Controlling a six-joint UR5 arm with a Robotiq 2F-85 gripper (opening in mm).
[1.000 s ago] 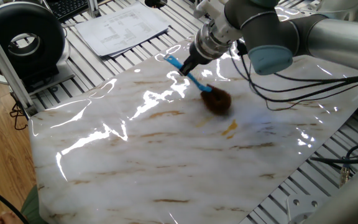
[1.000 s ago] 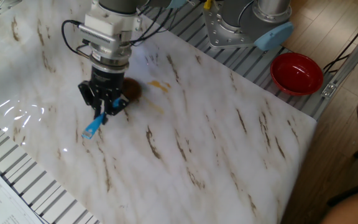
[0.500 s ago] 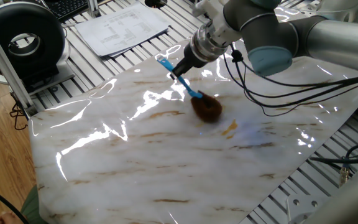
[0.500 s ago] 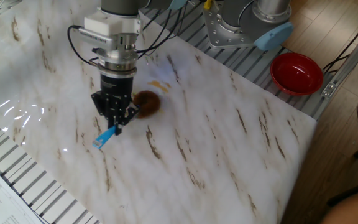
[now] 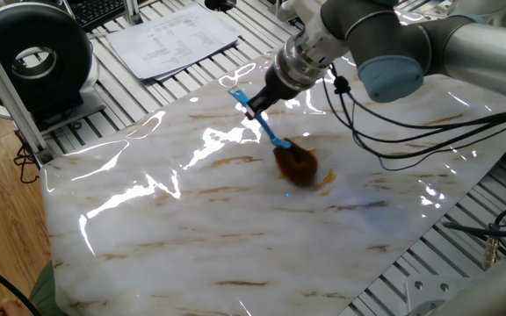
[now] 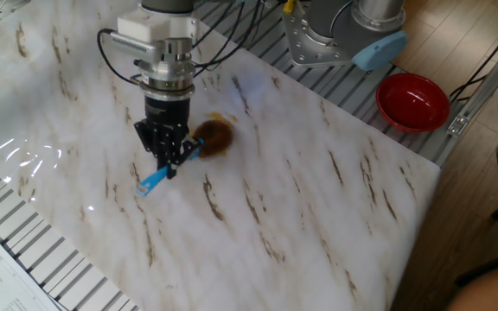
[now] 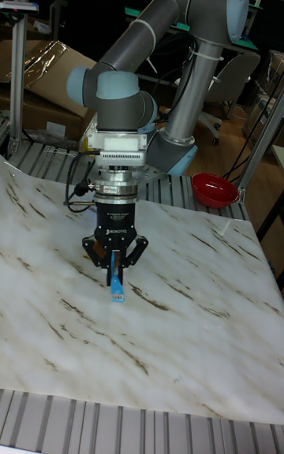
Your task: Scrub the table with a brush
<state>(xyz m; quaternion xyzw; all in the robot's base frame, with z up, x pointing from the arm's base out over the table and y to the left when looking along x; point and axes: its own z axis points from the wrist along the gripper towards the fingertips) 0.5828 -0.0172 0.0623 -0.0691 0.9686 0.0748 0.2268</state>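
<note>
My gripper (image 5: pixel 258 104) is shut on the thin blue handle of the brush (image 5: pixel 296 164). The fuzzy brown head presses on the white marble table (image 5: pixel 191 219), right beside an orange-brown stain (image 5: pixel 327 182). In the other fixed view the gripper (image 6: pixel 172 161) points down at a slant, the brush (image 6: pixel 214 136) has its head to the gripper's right, and the handle tip pokes out at lower left over the table (image 6: pixel 318 190). In the tall view the gripper (image 7: pixel 115 262) hides the head; only the brush handle (image 7: pixel 117 286) shows above the table (image 7: pixel 181 328).
A red bowl (image 6: pixel 413 99) sits off the table's corner on the ribbed grey frame, near the arm's base. Printed papers (image 5: pixel 169 35) and a black round device (image 5: pixel 29 57) lie beyond the far edge. Black cables (image 5: pixel 429 132) hang over the table's right part.
The gripper has swept the brush across the table. Its head slid from the spot under the wrist over to the orange-brown stain, and the handle tilted with it.
</note>
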